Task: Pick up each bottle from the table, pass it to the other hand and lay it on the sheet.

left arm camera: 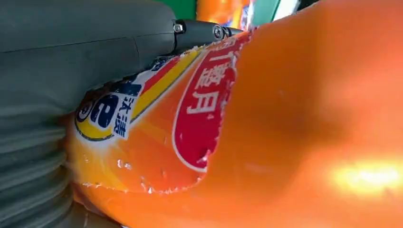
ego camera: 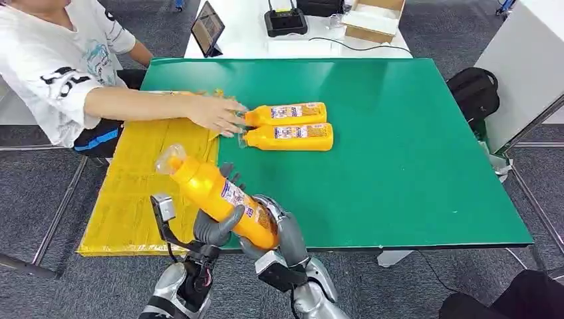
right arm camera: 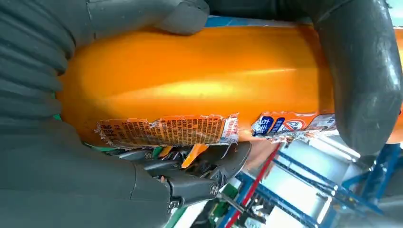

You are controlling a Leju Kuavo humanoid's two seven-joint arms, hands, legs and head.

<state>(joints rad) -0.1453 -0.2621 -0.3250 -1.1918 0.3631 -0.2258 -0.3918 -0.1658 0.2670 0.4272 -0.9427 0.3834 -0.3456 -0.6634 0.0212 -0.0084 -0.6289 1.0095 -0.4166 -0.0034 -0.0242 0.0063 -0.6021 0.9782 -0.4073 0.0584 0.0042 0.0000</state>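
Mid-air, orange bottle (ego camera: 216,193) with torn label, right hand's fingers (ego camera: 216,227) wrapped around it.

You see orange bottles (ego camera: 291,137) bearing blue, red and yellow labels, a green tabletop (ego camera: 399,166), a yellow sheet (ego camera: 153,193) and grey robot hands (ego camera: 216,229).

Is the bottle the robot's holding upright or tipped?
Tipped: the bottle slants, cap toward the yellow sheet, the right hand gripping its lower end.

Glossy orange plastic bottle (ego camera: 219,196) with torn paper label, matt green table (ego camera: 412,166), matt yellow sheet (ego camera: 146,193)
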